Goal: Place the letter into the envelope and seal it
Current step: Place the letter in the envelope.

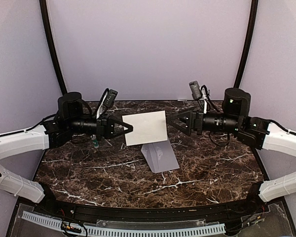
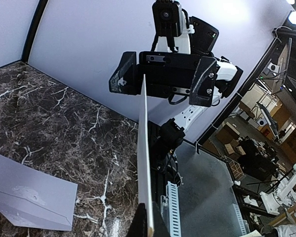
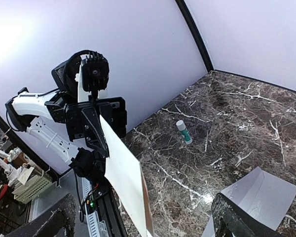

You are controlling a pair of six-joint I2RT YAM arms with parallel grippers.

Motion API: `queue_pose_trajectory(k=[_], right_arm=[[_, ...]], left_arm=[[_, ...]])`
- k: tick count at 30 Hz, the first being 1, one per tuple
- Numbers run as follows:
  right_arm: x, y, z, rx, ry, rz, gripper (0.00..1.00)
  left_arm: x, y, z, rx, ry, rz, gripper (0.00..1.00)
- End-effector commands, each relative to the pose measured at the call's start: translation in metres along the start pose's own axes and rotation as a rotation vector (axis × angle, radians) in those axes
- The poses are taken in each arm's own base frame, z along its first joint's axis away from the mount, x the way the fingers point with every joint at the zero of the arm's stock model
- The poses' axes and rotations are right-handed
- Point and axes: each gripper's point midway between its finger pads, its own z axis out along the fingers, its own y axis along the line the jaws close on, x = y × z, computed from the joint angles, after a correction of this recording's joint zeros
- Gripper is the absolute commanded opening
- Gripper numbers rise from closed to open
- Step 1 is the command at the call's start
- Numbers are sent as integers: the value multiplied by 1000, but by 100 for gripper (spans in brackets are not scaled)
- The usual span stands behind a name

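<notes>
The letter [image 1: 145,127] is a pale sheet held up in the air, standing on edge over the table's middle. My left gripper [image 1: 124,129] is shut on its left edge; in the left wrist view the sheet [image 2: 142,148] shows edge-on, rising out of the gripper [image 2: 147,223]. My right gripper [image 1: 175,123] is wide open at the sheet's right edge, not touching it; its fingers [image 3: 237,222] stand on either side of the sheet [image 3: 121,173]. The grey envelope [image 1: 160,156] lies on the table below, its flap open. It also shows in the left wrist view [image 2: 32,200] and the right wrist view [image 3: 259,195].
A green and white glue stick [image 3: 183,132] lies on the dark marble table [image 1: 89,173] under my left gripper, also seen from the top [image 1: 95,143]. Purple walls close the back and sides. A cable rail [image 1: 123,229] runs along the near edge.
</notes>
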Motion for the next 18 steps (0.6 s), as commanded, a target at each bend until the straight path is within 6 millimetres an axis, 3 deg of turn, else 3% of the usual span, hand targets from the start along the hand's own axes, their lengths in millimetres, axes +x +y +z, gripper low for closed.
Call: queue_pose_trajectory(k=[1, 6, 12, 18], right_arm=[[5, 18, 0, -120, 17, -30, 92], [3, 27, -4, -133, 82, -107, 93], [25, 18, -6, -76, 280, -141, 90], [43, 19, -4, -102, 370, -92, 85]], left_arm=[[-23, -24, 5, 54, -120, 18, 0], [-6, -15, 26, 5, 36, -10, 0], [40, -17, 41, -7, 235, -56, 0], [69, -36, 51, 80, 349, -109, 0]])
